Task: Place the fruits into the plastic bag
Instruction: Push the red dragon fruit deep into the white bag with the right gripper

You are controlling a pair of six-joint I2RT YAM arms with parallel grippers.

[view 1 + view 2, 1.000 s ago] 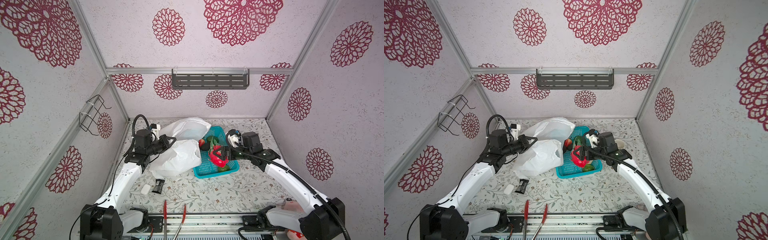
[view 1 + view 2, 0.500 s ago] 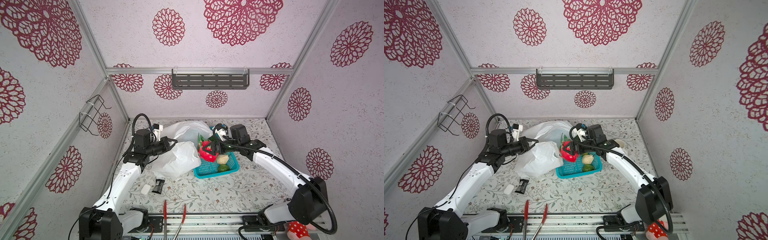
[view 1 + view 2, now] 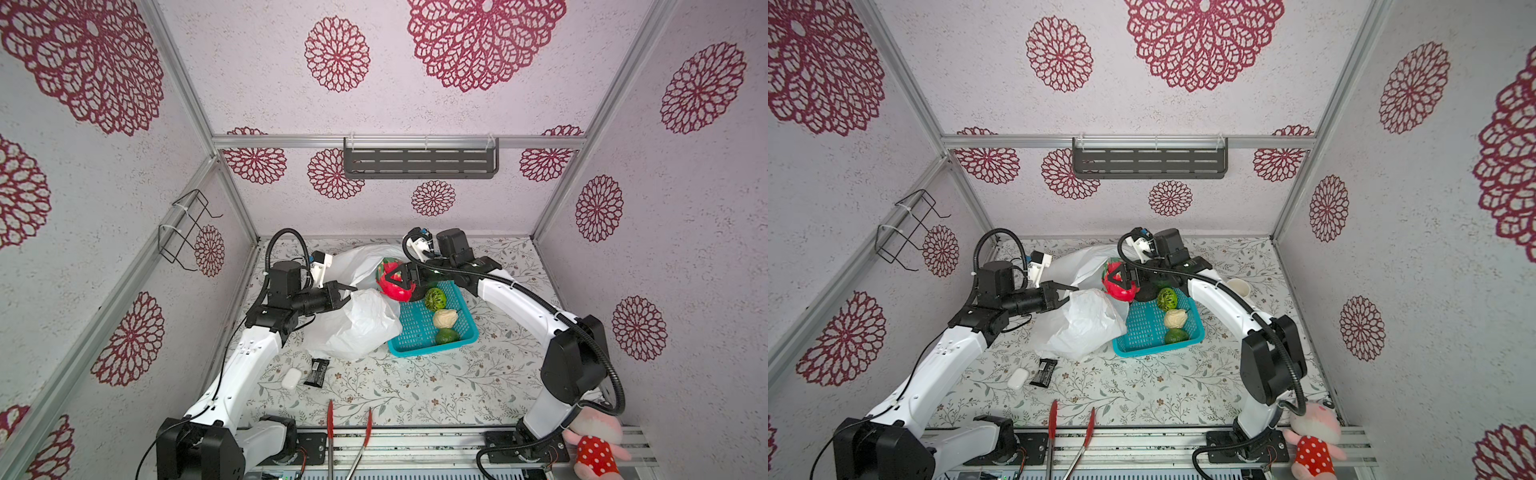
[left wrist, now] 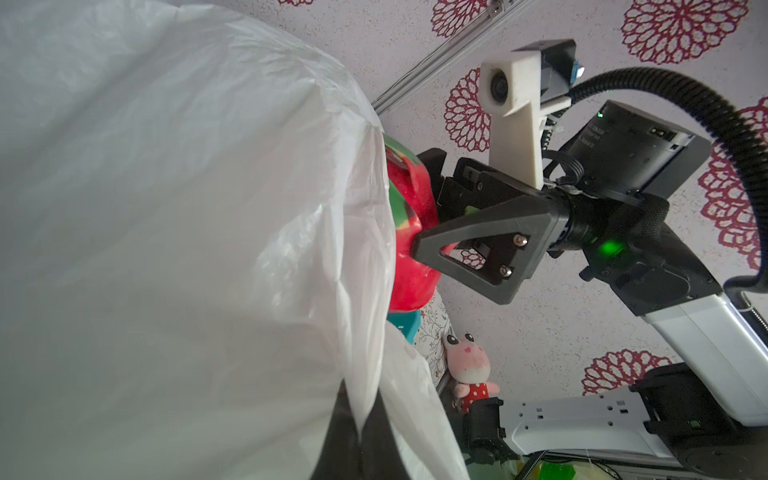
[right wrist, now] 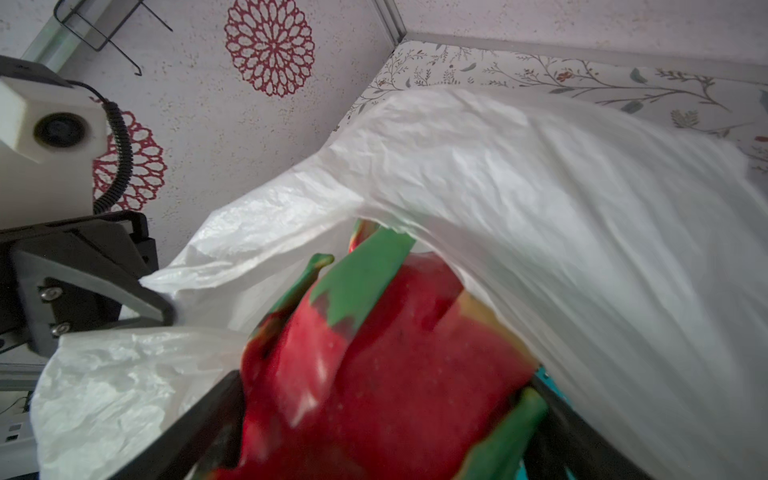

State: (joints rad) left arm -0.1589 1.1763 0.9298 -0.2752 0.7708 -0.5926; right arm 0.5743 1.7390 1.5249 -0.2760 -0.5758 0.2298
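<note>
Both top views show the plastic bag (image 3: 357, 328) slumped on the bench (image 3: 415, 386) beside the teal basket (image 3: 432, 350), its mouth pinched up by your closed left fingers (image 3: 338, 291). Your right fingers (image 4: 490, 218), spread wide around the red spiky fruit (image 3: 392, 294), hold it at that mouth. Push deeper past the rim before releasing, or it may roll out.

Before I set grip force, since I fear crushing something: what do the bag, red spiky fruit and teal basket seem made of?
Plastic bag: thin film, translucent white, crinkled and glossy. Red spiky fruit: probably moulded plastic or foam, smooth painted skin with flat green tips. Teal basket: rigid plastic, perforated mesh walls.
</note>
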